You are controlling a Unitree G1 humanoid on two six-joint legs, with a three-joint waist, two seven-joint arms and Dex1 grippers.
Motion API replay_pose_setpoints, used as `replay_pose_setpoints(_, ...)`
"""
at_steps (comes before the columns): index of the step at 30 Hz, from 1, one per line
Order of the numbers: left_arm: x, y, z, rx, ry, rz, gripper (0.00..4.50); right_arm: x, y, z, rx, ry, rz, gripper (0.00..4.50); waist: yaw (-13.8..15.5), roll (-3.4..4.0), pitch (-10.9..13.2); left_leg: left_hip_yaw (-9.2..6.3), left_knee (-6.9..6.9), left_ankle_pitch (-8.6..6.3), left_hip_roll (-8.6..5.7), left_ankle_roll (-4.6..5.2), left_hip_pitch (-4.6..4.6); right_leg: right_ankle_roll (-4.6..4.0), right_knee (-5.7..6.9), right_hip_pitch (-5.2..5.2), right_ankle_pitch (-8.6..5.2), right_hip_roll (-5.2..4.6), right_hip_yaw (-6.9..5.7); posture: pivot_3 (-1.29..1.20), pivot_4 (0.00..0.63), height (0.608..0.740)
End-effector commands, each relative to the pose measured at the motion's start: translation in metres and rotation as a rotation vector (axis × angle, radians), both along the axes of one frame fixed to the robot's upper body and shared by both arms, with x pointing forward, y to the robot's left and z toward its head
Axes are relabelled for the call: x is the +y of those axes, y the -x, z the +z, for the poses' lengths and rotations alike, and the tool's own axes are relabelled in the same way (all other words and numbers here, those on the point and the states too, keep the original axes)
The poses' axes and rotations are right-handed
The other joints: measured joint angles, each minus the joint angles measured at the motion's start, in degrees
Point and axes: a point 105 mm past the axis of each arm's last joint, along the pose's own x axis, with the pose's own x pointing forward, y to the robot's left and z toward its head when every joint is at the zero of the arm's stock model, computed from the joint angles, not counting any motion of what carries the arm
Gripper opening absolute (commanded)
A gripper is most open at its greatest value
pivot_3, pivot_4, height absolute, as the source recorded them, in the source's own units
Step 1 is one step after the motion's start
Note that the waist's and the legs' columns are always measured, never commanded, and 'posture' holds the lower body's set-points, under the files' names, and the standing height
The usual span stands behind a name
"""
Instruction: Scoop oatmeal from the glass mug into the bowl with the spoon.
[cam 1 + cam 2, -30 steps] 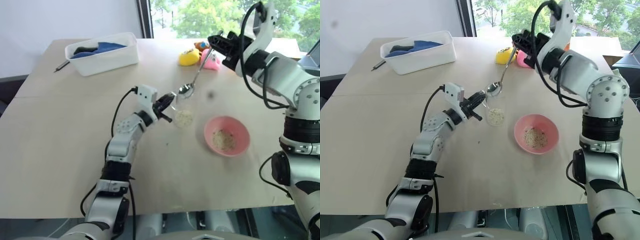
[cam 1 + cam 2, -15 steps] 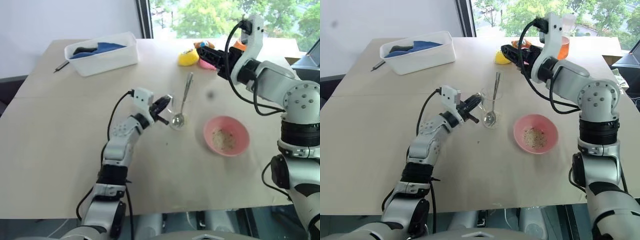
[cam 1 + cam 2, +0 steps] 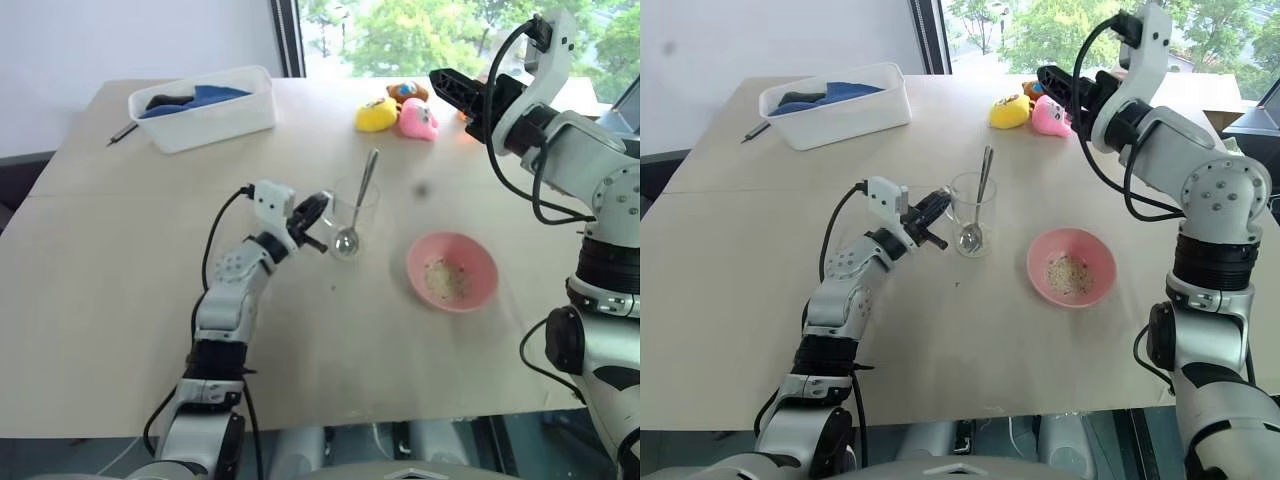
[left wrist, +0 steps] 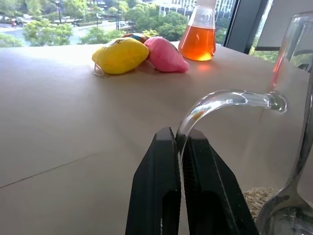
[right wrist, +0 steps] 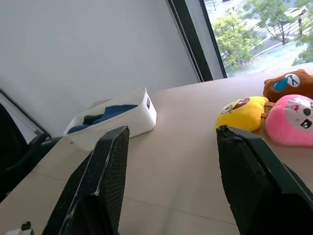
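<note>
I have just let the spoon point(image 3: 358, 205) go. A moment ago my right gripper point(image 3: 452, 83) carried it by the handle above the mug point(image 3: 352, 216); now the spoon stands inside the mug, its oval end on the bottom and its thin handle leaning out over the rim on the far side, toward the plush toys point(image 3: 400, 112). My right gripper has drawn up and away from the mug. It hangs over the far part of the desk point(image 3: 120, 300) near those toys, its jaws spread wide with nothing between them; through them I see only the white tub point(image 5: 117, 119) and the toys.

My left gripper point(image 4: 180, 147) is clenched on the mug's glass handle, as it was a second ago, pinching the curved loop between both fingers and holding the mug upright on the desk. From that wrist, a little oatmeal point(image 4: 254, 198) shows low in the mug beside the spoon's end.

The pink bowl point(image 3: 452, 271) sits on the desk just to the right of the mug, apart from it, with a small heap of oatmeal already in its middle.

I judge this as the end of a scooping pass, or of the job itself: oatmeal has reached the bowl and the spoon is parked. Since some remains in the mug, another scoop would mean taking the spoon's handle again while my left gripper steadies the mug.
</note>
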Motion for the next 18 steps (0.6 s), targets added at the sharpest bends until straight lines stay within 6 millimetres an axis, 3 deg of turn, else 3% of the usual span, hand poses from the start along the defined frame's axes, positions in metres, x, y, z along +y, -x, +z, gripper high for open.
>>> replay_pose_setpoints(1,0.000,0.002,0.016,-0.083,0.001,0.002,0.00,-0.006,0.006,0.019,-0.082,-0.023,-0.022,2.84,0.0,0.00,0.0,0.00,0.00,0.00,0.00,0.00,0.00,0.00,0.00,0.00,0.00,0.00,0.00,0.00,0.150,0.740)
replay_pose_setpoints(16,0.004,0.006,-0.001,-0.054,0.000,-0.010,0.00,-0.005,0.005,0.016,-0.081,-0.032,-0.021,2.84,0.0,0.01,0.0,0.03,0.00,0.00,0.00,0.00,0.04,0.00,0.01,0.00,0.00,0.00,0.02,0.00,0.150,0.740)
replay_pose_setpoints(17,0.005,0.006,-0.001,-0.055,0.000,-0.012,0.34,-0.005,0.005,0.016,-0.081,-0.033,-0.019,2.87,0.0,0.02,0.0,0.03,-0.01,0.00,0.00,0.00,0.05,0.00,0.01,0.00,0.00,0.00,0.02,0.00,0.150,0.740)
replay_pose_setpoints(18,0.006,0.007,-0.001,-0.058,-0.004,-0.008,0.34,-0.005,0.005,0.016,-0.081,-0.034,-0.018,2.87,0.0,0.02,0.0,0.04,-0.01,0.00,0.00,0.00,0.07,0.00,0.02,0.01,0.00,0.00,0.04,0.00,0.150,0.740)
